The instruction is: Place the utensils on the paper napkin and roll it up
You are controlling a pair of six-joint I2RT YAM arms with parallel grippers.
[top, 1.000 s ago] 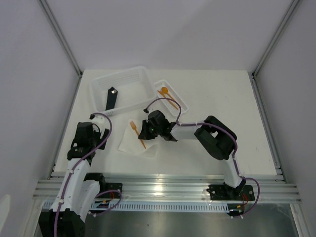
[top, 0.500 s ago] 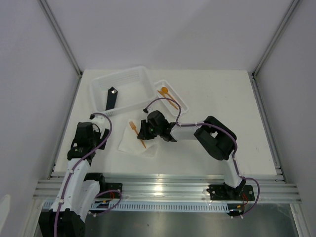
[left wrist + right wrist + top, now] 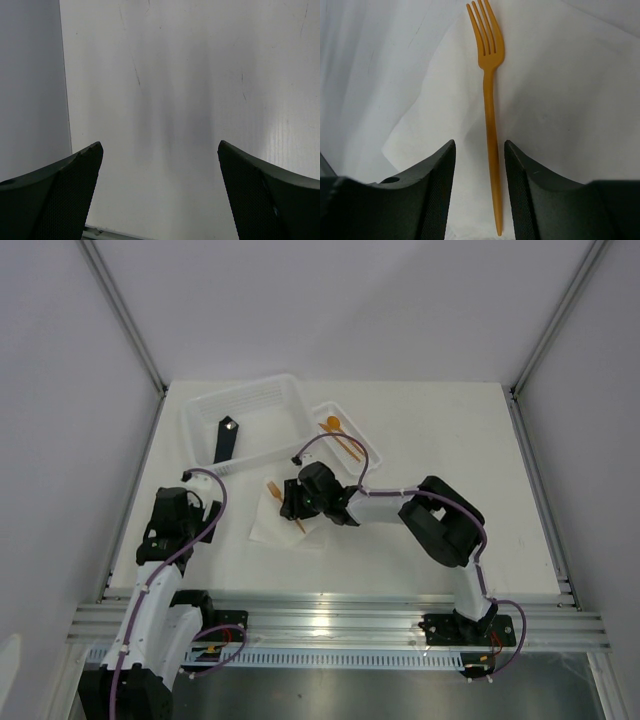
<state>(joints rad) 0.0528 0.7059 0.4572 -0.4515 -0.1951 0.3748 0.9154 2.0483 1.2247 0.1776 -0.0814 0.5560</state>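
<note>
An orange fork [image 3: 490, 100], one of the utensils, lies flat on the white paper napkin [image 3: 560, 100], tines pointing away. My right gripper [image 3: 480, 145] is open astride its handle, with a gap on each side. From above, the fork [image 3: 276, 494] and the napkin [image 3: 270, 527] sit just left of the right gripper [image 3: 293, 504]. An orange spoon [image 3: 333, 424] and a slim orange stick [image 3: 347, 448] lie in the small white tray [image 3: 372, 452]. My left gripper [image 3: 160, 150] is open over bare table, holding nothing.
A large white tray [image 3: 250, 400] at the back left holds a black flat bar [image 3: 226, 438]. The left arm [image 3: 172, 520] is folded near the table's left edge. The wall and table edge [image 3: 65, 100] run along the left of the left wrist view.
The right jaws have spread apart and let go of the fork, which now rests on the napkin. Napkin and fork have shifted slightly towards the right. The left arm has not moved.
</note>
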